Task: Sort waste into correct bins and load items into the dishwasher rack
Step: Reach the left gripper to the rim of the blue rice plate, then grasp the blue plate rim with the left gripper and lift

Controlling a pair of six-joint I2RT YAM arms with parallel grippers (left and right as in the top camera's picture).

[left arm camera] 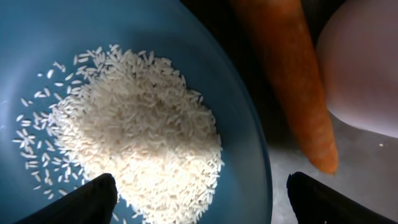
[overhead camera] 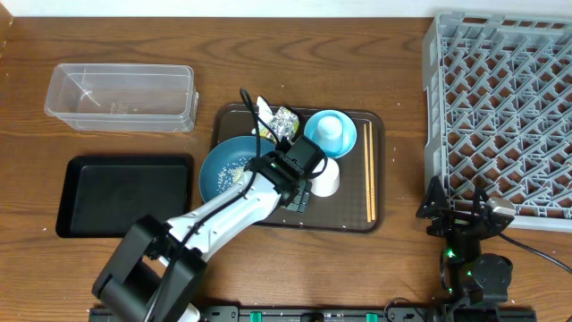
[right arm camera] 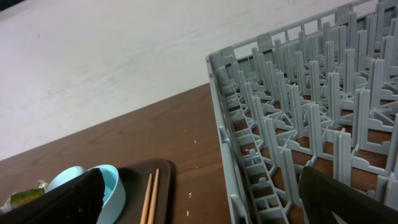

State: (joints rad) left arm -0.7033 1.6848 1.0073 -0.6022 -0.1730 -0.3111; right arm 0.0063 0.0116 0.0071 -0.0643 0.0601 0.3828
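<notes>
The wide blue bowl (overhead camera: 223, 170) (left arm camera: 186, 37) sits on the brown tray and holds the white rice (left arm camera: 137, 130). My left gripper (overhead camera: 290, 176) (left arm camera: 202, 208) is open and empty, low over the bowl's right rim, one finger over the rice and one outside. The orange carrot (left arm camera: 298, 74) lies just past the rim, next to the white cup (overhead camera: 325, 179) (left arm camera: 367, 62). The wrapper (overhead camera: 284, 123), the small light-blue bowl (overhead camera: 315, 141) (right arm camera: 109, 186) with a pale cup (overhead camera: 331, 128) in it, and the chopsticks (overhead camera: 369, 170) (right arm camera: 151, 196) are also on the tray. My right gripper (overhead camera: 465, 215) (right arm camera: 199, 205) is open and empty by the grey rack (overhead camera: 500, 107) (right arm camera: 298, 112).
The brown tray (overhead camera: 349, 219) is at the centre. The clear tub (overhead camera: 121, 97) stands at the back left, with the black tray (overhead camera: 125, 195) in front of it. The rack fills the right side. My left arm stretches from the front edge to the tray.
</notes>
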